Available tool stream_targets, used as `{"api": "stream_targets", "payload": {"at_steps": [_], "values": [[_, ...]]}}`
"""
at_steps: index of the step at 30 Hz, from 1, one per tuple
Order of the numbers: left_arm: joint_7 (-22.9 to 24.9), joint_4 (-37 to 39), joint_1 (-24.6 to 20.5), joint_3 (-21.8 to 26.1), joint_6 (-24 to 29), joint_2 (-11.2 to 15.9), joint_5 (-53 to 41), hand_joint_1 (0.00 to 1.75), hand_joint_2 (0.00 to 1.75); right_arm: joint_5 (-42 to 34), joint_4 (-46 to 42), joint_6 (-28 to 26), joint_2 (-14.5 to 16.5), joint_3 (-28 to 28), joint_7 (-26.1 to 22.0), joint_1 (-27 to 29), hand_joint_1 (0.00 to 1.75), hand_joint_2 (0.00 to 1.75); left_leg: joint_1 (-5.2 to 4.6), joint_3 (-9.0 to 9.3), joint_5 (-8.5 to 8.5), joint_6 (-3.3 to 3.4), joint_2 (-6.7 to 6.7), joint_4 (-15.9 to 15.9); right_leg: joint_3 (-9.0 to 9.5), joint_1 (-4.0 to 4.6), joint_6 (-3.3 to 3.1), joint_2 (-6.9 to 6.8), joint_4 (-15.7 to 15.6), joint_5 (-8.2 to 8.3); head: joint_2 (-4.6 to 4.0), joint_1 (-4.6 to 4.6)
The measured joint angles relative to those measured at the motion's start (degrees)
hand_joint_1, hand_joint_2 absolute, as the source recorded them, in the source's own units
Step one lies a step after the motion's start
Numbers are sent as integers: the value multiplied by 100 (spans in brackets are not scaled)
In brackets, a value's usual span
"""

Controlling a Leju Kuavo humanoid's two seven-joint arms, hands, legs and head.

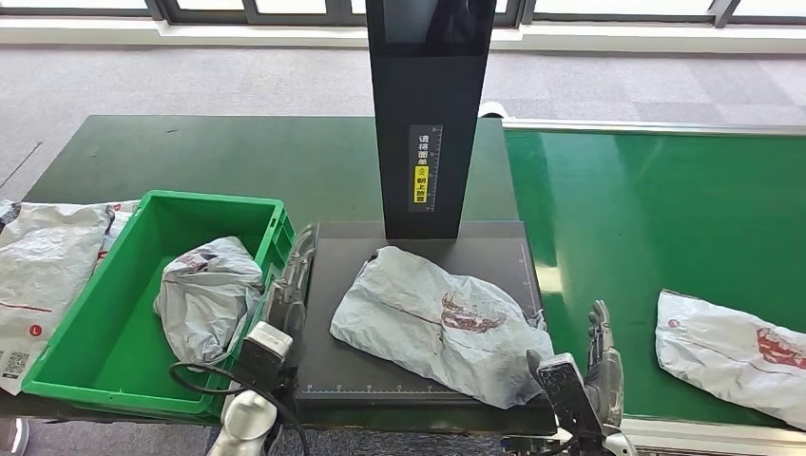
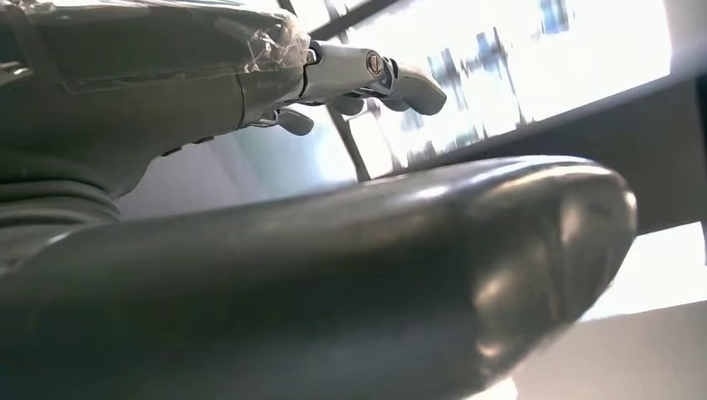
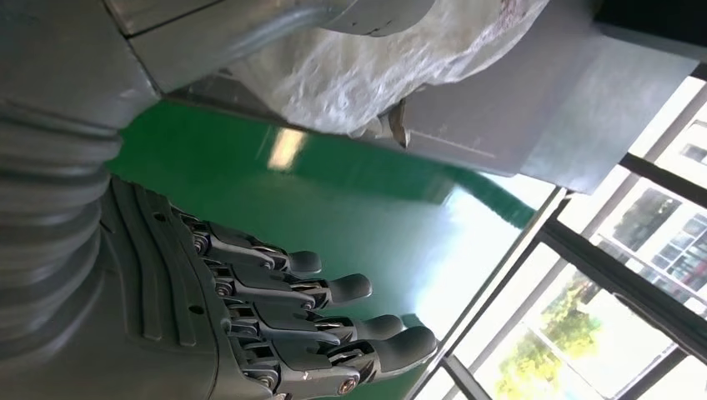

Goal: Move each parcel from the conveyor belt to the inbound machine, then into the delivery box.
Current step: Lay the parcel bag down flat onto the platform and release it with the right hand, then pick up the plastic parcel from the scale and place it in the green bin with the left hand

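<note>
On the scanner plate (image 1: pixel 418 380) my parcel (image 1: pixel 432 323) lies flat under the black post, label side up for reading, I'd guess. Both hands flank it empty — left hand (image 1: pixel 290 285) by the green box (image 1: pixel 114 313), right hand (image 1: pixel 601 366) over the belt (image 1: pixel 646 218) — fingers extended, slightly apart, ready to lift it boxward.

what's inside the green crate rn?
One crumpled grey parcel lies in the green crate, toward its right wall; bare green floor shows to its left. Whatever is beneath that parcel is covered. Another parcel rests on the inbound machine's platform.
</note>
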Motion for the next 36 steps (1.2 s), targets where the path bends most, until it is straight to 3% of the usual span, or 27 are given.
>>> {"api": "stream_targets", "payload": {"at_steps": [6,10,13,19,27,36], "values": [[21,336,-83,-273,-287,97,-540,0,0,-136,-522,168,0,-76,-194,196,0,175,0,0,-2,-2,5,0,-5,1,0,13,0,0,0,0],[4,574,-170,-551,-192,127,-1418,0,175,-304,-834,268,17,-76,-523,287,0,175,0,0,-2,-1,4,0,-3,1,0,10,0,-1,0,0],[101,851,-284,-897,164,92,-2029,0,175,-445,-1076,343,32,11,-771,343,0,175,0,-1,-2,-1,5,0,-1,0,0,8,0,0,0,0],[340,1588,-719,-1323,409,-34,-2212,0,175,-574,-1358,299,-29,625,-949,349,0,175,-1,2,1,1,5,0,2,-1,2,8,0,3,0,0],[603,2999,-1400,-1425,1018,-288,-2431,0,175,-591,-1428,217,-220,1197,-1006,300,0,175,0,3,3,1,5,0,3,0,2,8,1,6,0,0],[967,3942,-1918,-1541,1304,-479,-2433,0,175,-612,-1337,264,-345,1430,-1040,122,0,175,-1,2,3,2,3,0,3,-1,2,7,1,6,0,0]]}}
